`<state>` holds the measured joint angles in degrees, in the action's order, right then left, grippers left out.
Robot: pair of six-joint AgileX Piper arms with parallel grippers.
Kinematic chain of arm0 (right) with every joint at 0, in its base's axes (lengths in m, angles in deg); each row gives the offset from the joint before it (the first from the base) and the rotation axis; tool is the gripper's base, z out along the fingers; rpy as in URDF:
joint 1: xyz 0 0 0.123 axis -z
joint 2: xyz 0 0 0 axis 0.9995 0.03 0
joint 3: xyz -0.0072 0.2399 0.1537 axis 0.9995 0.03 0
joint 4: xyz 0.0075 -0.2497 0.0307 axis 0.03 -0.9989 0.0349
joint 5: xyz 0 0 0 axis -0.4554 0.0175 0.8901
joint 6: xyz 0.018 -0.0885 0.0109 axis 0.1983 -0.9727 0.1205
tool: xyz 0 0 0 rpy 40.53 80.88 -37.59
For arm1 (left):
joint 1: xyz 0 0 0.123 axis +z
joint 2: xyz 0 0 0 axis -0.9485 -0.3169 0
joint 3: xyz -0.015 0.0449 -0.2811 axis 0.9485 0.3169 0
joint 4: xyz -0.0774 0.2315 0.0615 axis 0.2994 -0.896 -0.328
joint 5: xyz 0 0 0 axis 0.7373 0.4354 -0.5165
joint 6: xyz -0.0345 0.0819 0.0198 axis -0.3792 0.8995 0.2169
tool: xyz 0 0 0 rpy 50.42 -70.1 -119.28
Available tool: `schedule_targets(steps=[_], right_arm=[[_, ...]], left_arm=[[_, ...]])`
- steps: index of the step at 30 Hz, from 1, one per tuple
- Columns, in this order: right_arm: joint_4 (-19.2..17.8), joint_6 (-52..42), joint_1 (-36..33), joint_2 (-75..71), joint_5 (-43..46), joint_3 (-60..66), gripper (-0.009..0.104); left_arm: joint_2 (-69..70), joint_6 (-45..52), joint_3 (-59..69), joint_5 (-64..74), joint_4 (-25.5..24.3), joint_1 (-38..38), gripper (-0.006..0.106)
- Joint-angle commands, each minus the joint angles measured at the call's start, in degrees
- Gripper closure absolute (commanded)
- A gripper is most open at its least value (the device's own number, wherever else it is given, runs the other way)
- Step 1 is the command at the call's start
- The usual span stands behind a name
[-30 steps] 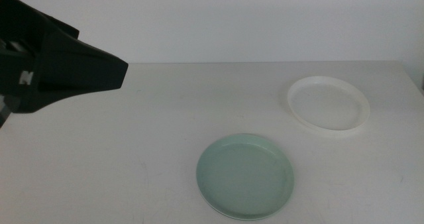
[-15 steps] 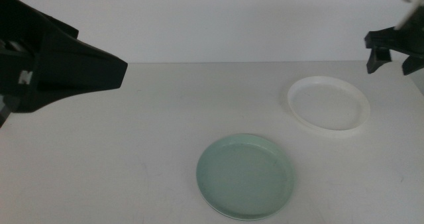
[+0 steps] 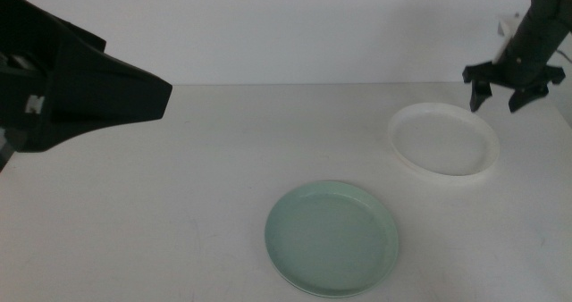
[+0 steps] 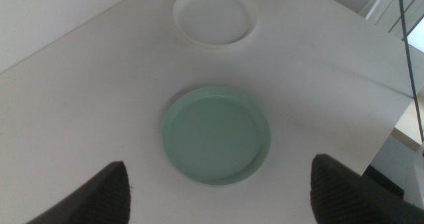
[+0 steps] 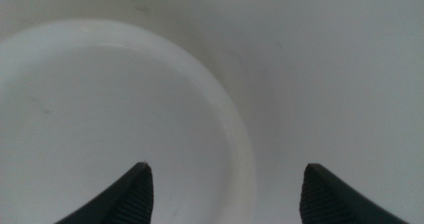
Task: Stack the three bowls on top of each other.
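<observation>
the right end effector (image 3: 500,95) has come into the middle view over the last second, dropping from the table's far right corner to hang just above the far rim of the white bowl (image 3: 444,141). its jaws are spread, with nothing between them; the right wrist view shows them straddling that bowl's rim (image 5: 232,138) without touching it. my reading is that this is the approach for picking up the white bowl, and the grasp itself is not yet made.

the mint green bowl (image 3: 332,238) lies near the front edge of the table, about midway along it and well apart from the white one. a pale edge shows under its near side, which may be the grey bowl already beneath it, though i cannot tell for sure. if so, only the white bowl is left to carry over.

the left end effector (image 4: 218,191) waits high over the table's left side, jaws released and wide, looking down on both bowls.
</observation>
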<state>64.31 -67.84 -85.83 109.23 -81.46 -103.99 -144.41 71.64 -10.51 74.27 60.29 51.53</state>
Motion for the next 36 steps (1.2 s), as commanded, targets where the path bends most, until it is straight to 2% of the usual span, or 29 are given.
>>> schedule_targets(steps=[1, 8, 15, 19, 26, 31, 36], right_arm=[[-0.90, -0.72, 1.27, -2.70, -3.54, -2.18, 0.039], [-0.97, -1.21, 1.92, -0.41, -2.66, -2.18, 0.039], [1.40, -2.67, 1.92, 2.04, -0.70, -2.18, 0.041], [0.82, -2.63, 1.92, 2.89, -0.22, -2.18, 0.054], [1.32, -2.63, 1.87, 2.55, 0.42, -2.18, 0.096], [4.14, -2.63, 1.25, -3.01, -1.24, -0.54, 0.096], [5.04, -2.47, -1.30, -15.70, 4.38, 11.74, 0.096]], left_arm=[[0.49, -0.18, -1.62, -2.77, 1.93, -0.05, -0.005], [0.49, -0.18, -1.62, -2.77, 1.93, -0.05, -0.005], [0.49, -0.18, -1.62, -2.77, 1.93, -0.05, -0.005], [0.49, -0.18, -1.62, -2.77, 1.93, -0.05, -0.005], [0.49, -0.18, -1.62, -2.77, 1.93, -0.05, -0.005], [0.49, -0.18, -1.62, -2.77, 1.93, -0.05, -0.005], [0.49, -0.18, -1.62, -2.77, 1.93, -0.05, -0.005]])
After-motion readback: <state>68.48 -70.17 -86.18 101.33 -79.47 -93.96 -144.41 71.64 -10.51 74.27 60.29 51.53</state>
